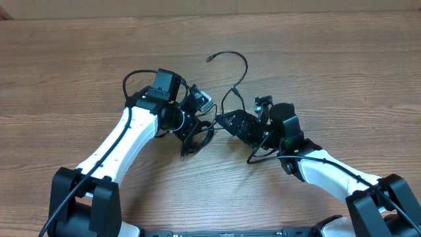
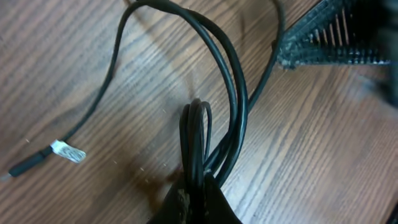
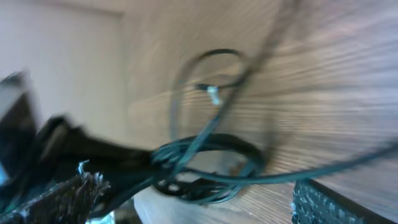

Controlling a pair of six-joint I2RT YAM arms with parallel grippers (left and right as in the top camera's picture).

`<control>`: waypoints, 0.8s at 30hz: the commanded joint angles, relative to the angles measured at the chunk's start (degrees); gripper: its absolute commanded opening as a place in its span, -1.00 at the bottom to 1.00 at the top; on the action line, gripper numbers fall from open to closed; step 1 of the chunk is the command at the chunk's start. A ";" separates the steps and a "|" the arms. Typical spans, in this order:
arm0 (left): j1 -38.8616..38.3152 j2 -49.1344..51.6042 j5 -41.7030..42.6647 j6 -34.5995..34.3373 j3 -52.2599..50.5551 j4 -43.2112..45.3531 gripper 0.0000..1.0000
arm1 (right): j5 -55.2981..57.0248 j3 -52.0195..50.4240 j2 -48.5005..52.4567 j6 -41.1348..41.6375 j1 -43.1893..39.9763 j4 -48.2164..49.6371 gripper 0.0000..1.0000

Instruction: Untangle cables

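Note:
The cables point(image 1: 227, 72) are thin black cords. One strand arcs up the table to a small plug point(image 1: 209, 59), and the rest bunch in a tangle point(image 1: 205, 130) between my two grippers. My left gripper point(image 1: 192, 131) is shut on a folded bundle of cords point(image 2: 196, 143) in the left wrist view, its jaws point(image 2: 198, 198) pinching them. A longer loop point(image 2: 233, 93) rises beside the bundle, and a plug end with a white tag point(image 2: 65, 151) lies to the left. My right gripper point(image 1: 227, 122) is open next to the tangle. In the blurred right wrist view, cords point(image 3: 205, 158) cross between its spread fingers point(image 3: 193, 205).
The wooden table point(image 1: 342, 72) spreads all round. The thicker black wires run along both white arms point(image 1: 115, 148) point(image 1: 329, 171). The right gripper's ribbed finger point(image 2: 329, 37) shows at the top right of the left wrist view.

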 commanded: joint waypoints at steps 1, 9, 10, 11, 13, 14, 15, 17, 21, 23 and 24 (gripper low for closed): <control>0.20 -0.11 0.79 -3.45 1.31 -0.20 -0.92 | 9.22 0.70 0.11 9.97 0.33 -3.13 1.00; 0.28 -1.31 3.69 -12.26 1.33 0.83 -0.92 | 10.27 0.70 0.15 10.69 3.85 1.07 1.00; 0.46 -1.31 1.38 -17.66 1.33 1.36 -0.92 | 9.90 0.70 0.15 8.96 4.46 0.87 1.00; 0.72 -1.31 -1.53 -23.52 1.33 1.79 -0.92 | 9.49 0.70 0.15 6.21 4.98 0.83 1.00; 1.55 -1.31 -6.45 -33.88 1.36 2.08 -0.92 | 8.24 0.70 0.15 -1.49 6.14 0.63 1.00; 2.01 -1.31 -7.96 -37.92 1.36 2.08 -0.92 | 7.45 0.70 0.13 -4.31 6.67 0.44 1.00; 2.67 -1.31 -8.90 -41.72 1.36 2.16 -0.92 | 6.16 0.70 0.13 -6.56 7.13 0.46 1.00; 4.02 -1.31 -8.68 -47.98 1.36 2.60 -0.92 | 2.27 0.70 0.13 -10.93 8.31 0.85 1.00; 5.86 -1.31 -8.04 -59.14 1.36 2.73 -0.92 | -0.72 0.70 0.13 -20.68 11.69 1.09 1.00; 6.08 -1.31 -7.23 -63.47 1.36 2.67 -0.92 | 0.44 0.70 0.13 -27.50 13.86 1.11 0.99; 6.05 -1.31 -6.60 -64.43 1.36 2.67 -0.92 | 1.99 0.70 0.13 -30.29 14.73 1.11 0.95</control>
